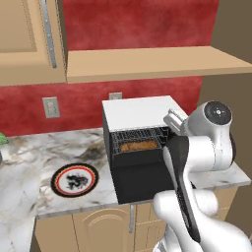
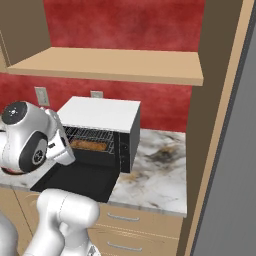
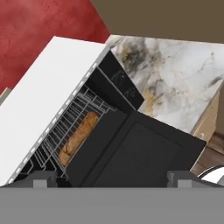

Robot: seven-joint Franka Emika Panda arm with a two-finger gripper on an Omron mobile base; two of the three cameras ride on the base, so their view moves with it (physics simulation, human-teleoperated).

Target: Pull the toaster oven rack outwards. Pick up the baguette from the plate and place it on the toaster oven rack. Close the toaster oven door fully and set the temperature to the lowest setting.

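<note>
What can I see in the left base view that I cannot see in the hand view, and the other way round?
Left base view alone: the bare plate on the counter, the wall outlet, the shelf above.

Hand view alone: the narrow dark control strip, and the open jaws' tips at the bottom edge.

Both: the toaster oven, its door folded down, and the baguette lying on the rack inside.

Toaster oven [image 2: 102, 114] sits on marble surface [image 2: 160, 172], toaster oven door [image 2: 82, 181] dropped open flat. Baguette [image 2: 89, 145] lies on toaster oven rack [image 2: 92, 135] inside. Arm covers left side; gripper likely hidden behind it.
</note>
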